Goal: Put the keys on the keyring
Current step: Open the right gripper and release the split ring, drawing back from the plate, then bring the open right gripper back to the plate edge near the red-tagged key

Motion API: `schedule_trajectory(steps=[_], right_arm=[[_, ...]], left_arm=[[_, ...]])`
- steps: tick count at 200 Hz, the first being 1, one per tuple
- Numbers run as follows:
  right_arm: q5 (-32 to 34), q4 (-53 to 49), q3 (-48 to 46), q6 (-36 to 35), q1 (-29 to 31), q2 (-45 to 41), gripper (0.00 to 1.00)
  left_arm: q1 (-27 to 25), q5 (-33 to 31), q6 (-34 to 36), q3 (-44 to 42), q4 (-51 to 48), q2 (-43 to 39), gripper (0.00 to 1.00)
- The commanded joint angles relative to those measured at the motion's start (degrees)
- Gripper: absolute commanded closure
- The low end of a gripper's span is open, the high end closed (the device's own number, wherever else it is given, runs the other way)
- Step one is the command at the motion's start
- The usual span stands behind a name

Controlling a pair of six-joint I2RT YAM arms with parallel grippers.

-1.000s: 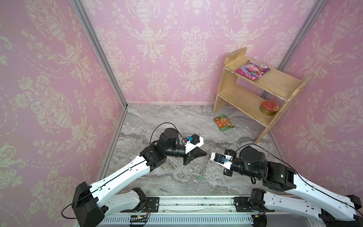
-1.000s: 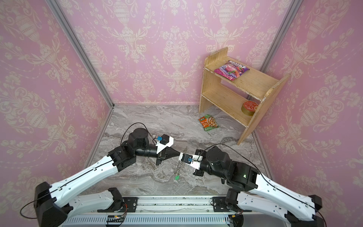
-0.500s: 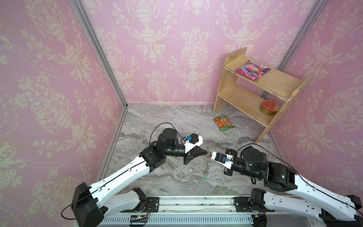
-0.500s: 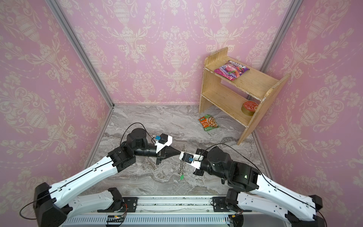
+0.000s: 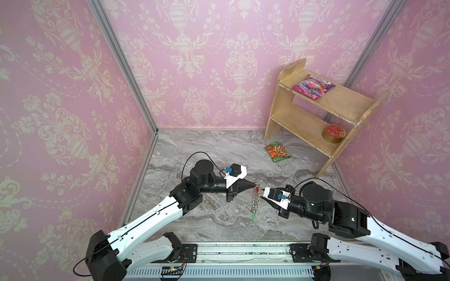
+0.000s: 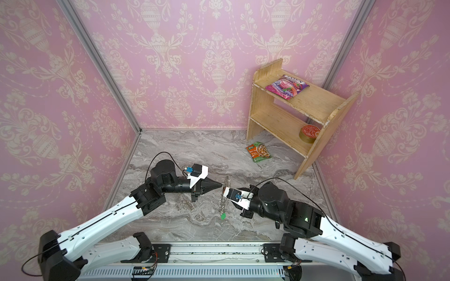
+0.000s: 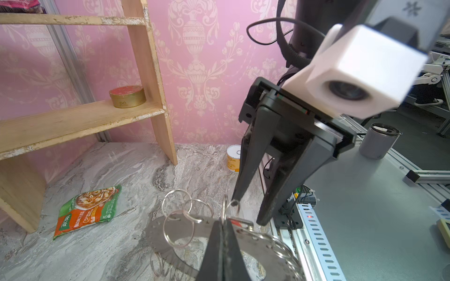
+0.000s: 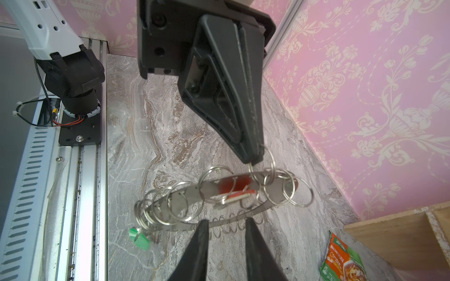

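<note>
Since a second ago the right gripper point(image 8: 226, 221) has let its black jaws part, so they stand narrowly apart with nothing between them. The large flat grey metal keyring point(image 7: 157, 234), with small wire loops round its rim, has swung from a slant to hang almost straight down. It hangs in the air above the middle of the grey marble-patterned bench point(image 5: 219, 150), somewhat nearer the front edge. It is carried by the left gripper point(image 5: 252, 187), whose jaws are pressed together on a wire loop at the ring's upper end. The small silvery red-tagged key point(image 8: 233, 185) sits across the wide central hole just under that pinch, and the green-tagged key point(image 8: 139, 239) dangles from a loop at the lowest end. I judge both keys to be on the ring, so little is left beyond checking that the red one hangs free and setting the ring down. That judgement is unsure. The red tag is blurred, and I cannot tell whether its own small ring is threaded through a rim loop or merely resting there. Of the green one only the tag shows, not the blade. In both top views the ring is edge-on, a thin streak, and in the right one the right gripper's tips are hidden under its wrist camera.
</note>
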Motion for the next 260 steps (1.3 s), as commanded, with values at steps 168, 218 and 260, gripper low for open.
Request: schedule_trajectory(steps=[168, 218, 260], right_arm=[[-21.51, -0.38, 0.19, 17.08, -14.04, 1.41, 0.07], [-25.41, 4.91, -2.02, 17.55, -14.90, -0.88, 0.22], [-29.84, 9.71, -2.57, 17.45, -15.56, 0.63, 0.48]], left_arm=[[-1.01, -6.88, -6.37, -13.56, 12.58, -9.53, 1.00], [-1.21, -7.03, -7.02, -16.18, 14.18, -12.06, 1.00], [-1.64, -4.46, -7.74, -16.22, 15.53, -11.57, 1.00]])
